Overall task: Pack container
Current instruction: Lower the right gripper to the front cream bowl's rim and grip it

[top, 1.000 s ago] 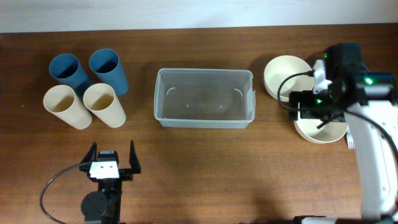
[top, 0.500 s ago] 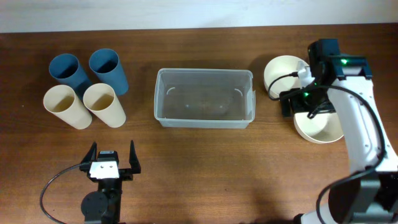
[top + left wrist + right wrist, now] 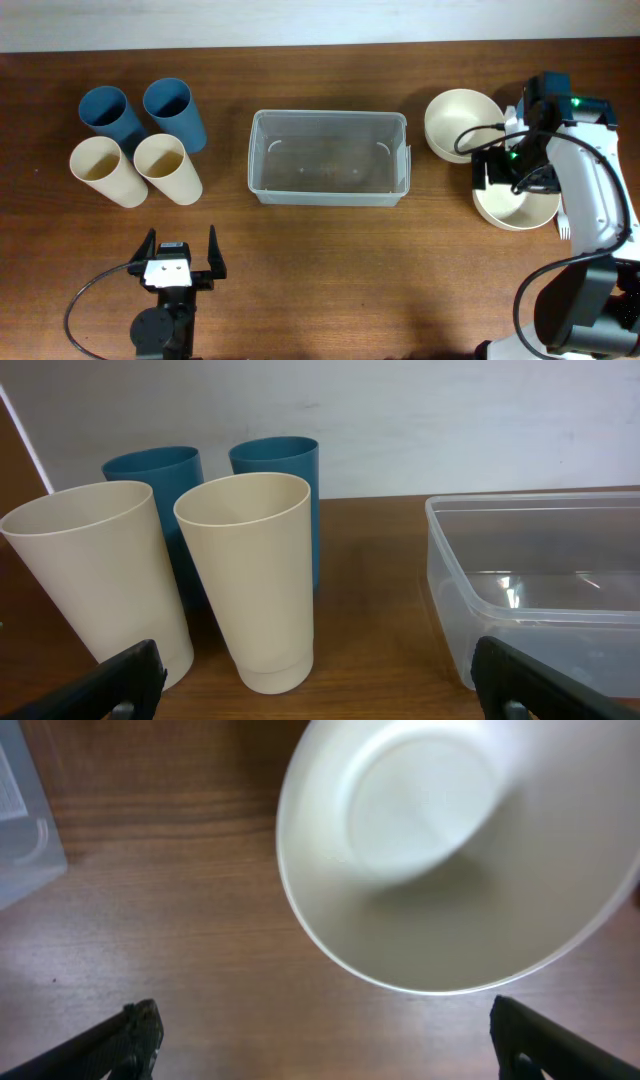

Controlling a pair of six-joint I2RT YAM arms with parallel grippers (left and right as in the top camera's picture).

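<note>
Overhead, looking down on the clear container, empty and upright at the middle of the surface, with four cups on the left arm's side and two cream bowls on the right's. Near the front edge, well apart from everything: the left hand, fingers spread wide, holding nothing. Poised above the front bowl: the right hand, likewise wide open and empty (pale bowl filling its wrist view). Probably light, thin-walled, slightly flexible and slick; best pinched at a long-side rim, wall and lip together.
</note>
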